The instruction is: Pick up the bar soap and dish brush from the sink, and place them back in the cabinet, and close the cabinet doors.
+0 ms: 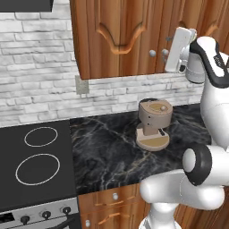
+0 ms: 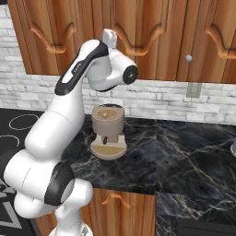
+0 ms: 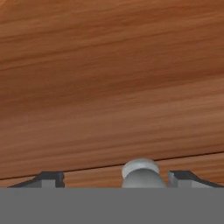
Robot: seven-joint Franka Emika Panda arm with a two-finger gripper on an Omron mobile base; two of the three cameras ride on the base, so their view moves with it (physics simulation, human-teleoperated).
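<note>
- Gripper (image 3: 114, 179) is raised to the wall cabinet (image 1: 120, 36), pressed in close to the doors (image 3: 109, 78), with wood grain across the whole hand view.
- Fingers (image 3: 48, 178) stand spread wide, one dark tip at each side of a pale round knob (image 3: 140, 173); the knob sits between them, and neither tip visibly touches it.
- Nothing is held between the jaws.
- A thin dark seam runs across the wood just behind the knob in the hand view, where two panels meet.
- From the left base view the hand is lifted beside two small knobs (image 1: 153, 53) on the door fronts, which look shut here.
- From the right base view the arm (image 2: 69, 106) bends up from the lower left, and its wrist reaches the cabinet face below an arched panel.
- Another knob (image 2: 188, 58) shows further right on the same row of doors.
- Coffee machine (image 1: 154, 123), tan with a round base, stands on the dark marbled counter (image 1: 107, 152) below the cabinet, well apart from the hand.
- Stove (image 1: 36, 165) with two ring burners lies at the left end of the counter.
- White brick wall (image 1: 40, 85) runs behind the counter, with a grey outlet plate (image 1: 82, 85) just under the cabinet's left corner.
- Lower cabinets (image 2: 122, 212) with round knobs sit under the counter edge.
- I cannot tell where the soap, brush and sink are.
</note>
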